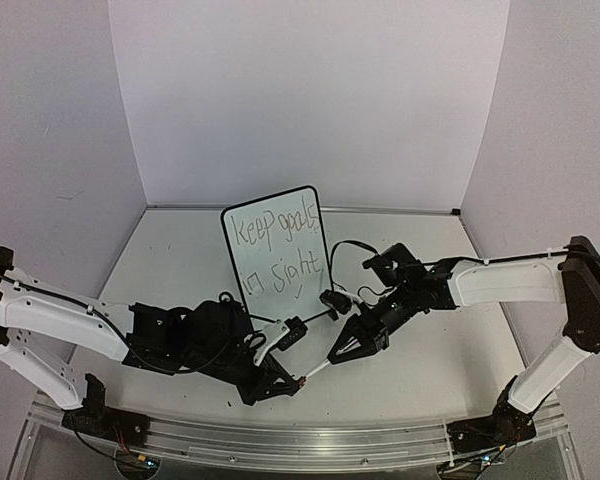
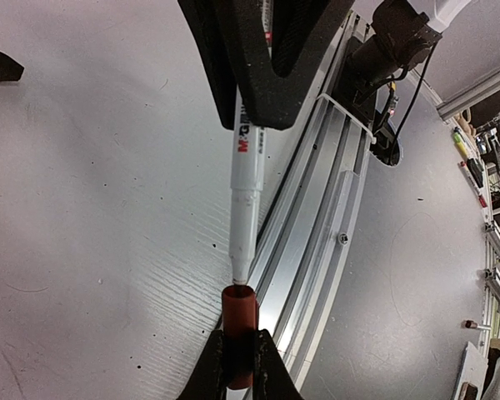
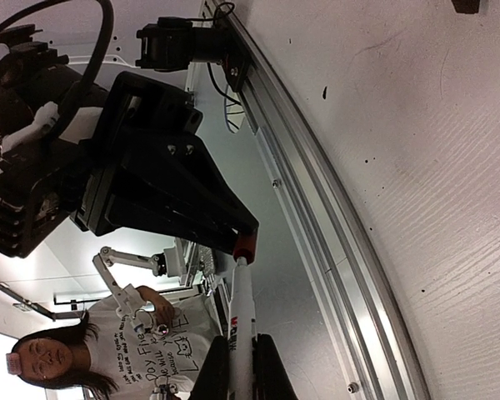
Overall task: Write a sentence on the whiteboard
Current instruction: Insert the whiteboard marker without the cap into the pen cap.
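Red cap [image 2: 240, 310], pinched in the left pincer [image 2: 239, 340] by the near edge of the counter [image 1: 180, 262], touched the tip of the marker [image 2: 245, 183] clamped in the right pincer [image 3: 237, 365]. A straight axial push seemed best. The whiteboard [image 1: 280, 302], its sentence [image 1: 277, 228] complete, stood mid-counter.

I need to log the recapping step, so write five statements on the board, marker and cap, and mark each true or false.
1. The whiteboard stands upright with the sentence on it. True.
2. The left fingers hold the marker. False: they hold the cap; the right fingers hold the marker.
3. The marker's tip is at the cap's open end. True.
4. The cap is blue. False: it is red.
5. The right fingers are open and empty. False: they are closed on the marker's body.
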